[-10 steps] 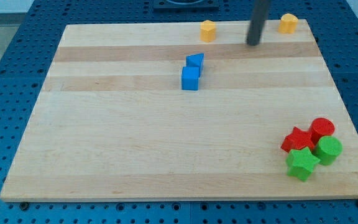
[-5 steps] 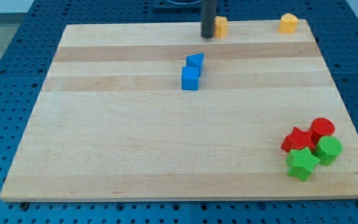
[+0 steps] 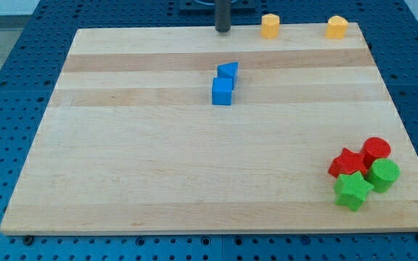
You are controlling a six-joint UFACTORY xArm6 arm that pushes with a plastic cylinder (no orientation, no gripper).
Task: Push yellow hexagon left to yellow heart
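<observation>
My tip (image 3: 223, 31) stood at the top edge of the wooden board (image 3: 194, 174), clear of every block; as a bare rod it had nothing to open or close. The yellow hexagon (image 3: 269, 26) sat near it to the view's right, not touching. The yellow heart (image 3: 337, 27) lay further right along the same edge. Two blue blocks (image 3: 223, 83) touched below. Red and green blocks (image 3: 363, 172) clustered at the bottom right.
</observation>
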